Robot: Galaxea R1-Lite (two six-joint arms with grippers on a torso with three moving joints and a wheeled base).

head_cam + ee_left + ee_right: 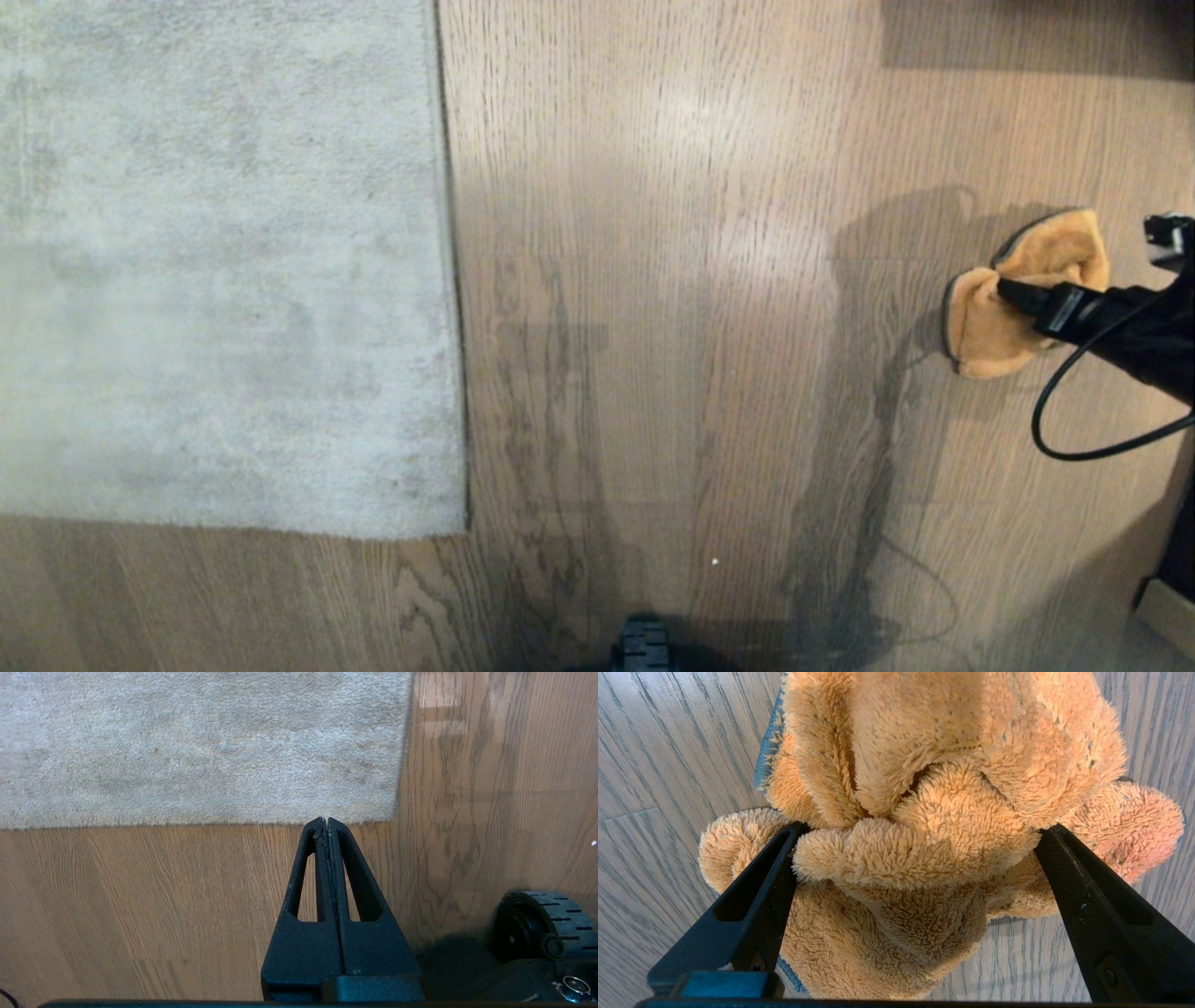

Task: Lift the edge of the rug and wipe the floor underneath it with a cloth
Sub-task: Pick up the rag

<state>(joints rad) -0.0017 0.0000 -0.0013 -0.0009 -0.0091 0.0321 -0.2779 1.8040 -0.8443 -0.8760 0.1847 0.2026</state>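
1. Brown wood floor (pixel 672 280) is filling most of the head view, with dark streaks running along the grain and pale shiny patches showing near the middle.
2. Closest to the robot, a black wheel (pixel 644 649) is peeking in at the bottom edge of the head view, sitting on the floor.
3. Over on the robot's left, the left gripper (pixel 325 822) is hanging above bare wood with its two black fingers pressed tight together and nothing between them. Its tips are pointing at the near border of the rug.
4. A big pale grey rug (pixel 215 271) is lying flat on the left side, and one corner is sitting close to the robot.
5. The rug edge (pixel 453 280) is running straight away from the robot, flat on the wood.
6. Far over on the right, well apart from the rug, the fuzzy orange cloth (pixel 1018 299) is lying bunched up on the floor.
7. The right gripper (pixel 920 844) is reaching in from the right with its fingers spread wide, one on each side of a fold of the cloth. The fingers are touching the fluff but are not squeezing it.
8. A black cable (pixel 1064 411) is looping down from that arm above the wood.
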